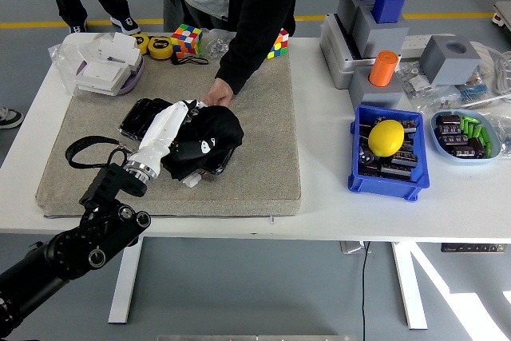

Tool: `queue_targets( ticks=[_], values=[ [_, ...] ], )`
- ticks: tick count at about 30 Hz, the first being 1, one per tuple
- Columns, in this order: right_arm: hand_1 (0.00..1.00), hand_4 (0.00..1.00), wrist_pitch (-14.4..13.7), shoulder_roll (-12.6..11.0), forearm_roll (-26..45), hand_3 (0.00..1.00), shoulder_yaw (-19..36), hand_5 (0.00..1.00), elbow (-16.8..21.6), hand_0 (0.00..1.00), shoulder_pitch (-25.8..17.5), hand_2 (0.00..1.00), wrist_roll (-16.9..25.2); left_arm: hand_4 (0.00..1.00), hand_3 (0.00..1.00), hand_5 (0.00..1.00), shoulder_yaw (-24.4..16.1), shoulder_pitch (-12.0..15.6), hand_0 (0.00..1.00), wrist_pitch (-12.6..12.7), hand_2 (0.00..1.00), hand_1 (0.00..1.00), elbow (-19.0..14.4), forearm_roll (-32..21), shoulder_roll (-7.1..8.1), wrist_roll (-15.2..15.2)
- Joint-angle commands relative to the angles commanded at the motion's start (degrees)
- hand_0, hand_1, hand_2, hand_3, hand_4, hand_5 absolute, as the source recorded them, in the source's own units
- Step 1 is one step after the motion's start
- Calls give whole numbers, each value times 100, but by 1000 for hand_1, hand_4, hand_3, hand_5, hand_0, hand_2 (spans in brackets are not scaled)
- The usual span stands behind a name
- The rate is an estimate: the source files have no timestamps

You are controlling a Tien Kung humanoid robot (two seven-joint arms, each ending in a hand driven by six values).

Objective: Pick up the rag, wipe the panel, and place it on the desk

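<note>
A black panel (pixel 144 116) lies on the grey mat (pixel 255 173); only its left end shows. A black rag (pixel 209 137) covers the panel's right part. My left hand (pixel 180 129), white with a black arm behind it, presses on the rag and is shut on it. A person at the far side holds the panel's far right edge with one hand (pixel 215 95). My right arm is out of view.
Behind the mat are white boxes (pixel 102 69), tape rolls (pixel 156 45) and two puzzle cubes (pixel 188 37). A blue bin (pixel 387 157) with a yellow ball (pixel 386 137), grey blocks (pixel 375 29), an orange cylinder (pixel 383 67) and a parts dish (pixel 467 135) stand at the right.
</note>
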Motion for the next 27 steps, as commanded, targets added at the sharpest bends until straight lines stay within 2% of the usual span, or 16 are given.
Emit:
queue_targets(
  ticks=[9, 13, 20, 27],
  values=[
    [564, 901, 6, 0, 2, 521, 1, 363, 2, 558, 5, 493, 8, 616, 518, 2, 246, -37, 239, -20, 264, 204, -96, -57, -22, 5],
    [564, 902, 6, 2, 5, 521, -4, 363, 3, 557, 4, 493, 9, 617, 518, 2, 181, -65, 239, -15, 263, 207, 23, -47, -57, -15],
    [564, 903, 7, 6, 9, 521, -2, 364, 3, 558, 10, 493, 10, 618, 519, 2, -172, -154, 241, 36, 262, 207, 403, 70, -77, -77],
    [564, 906, 6, -2, 10, 521, 6, 366, 1, 558, 13, 494, 9, 619, 519, 2, -651, -320, 239, 132, 262, 206, 929, 132, -28, -191]
  ],
)
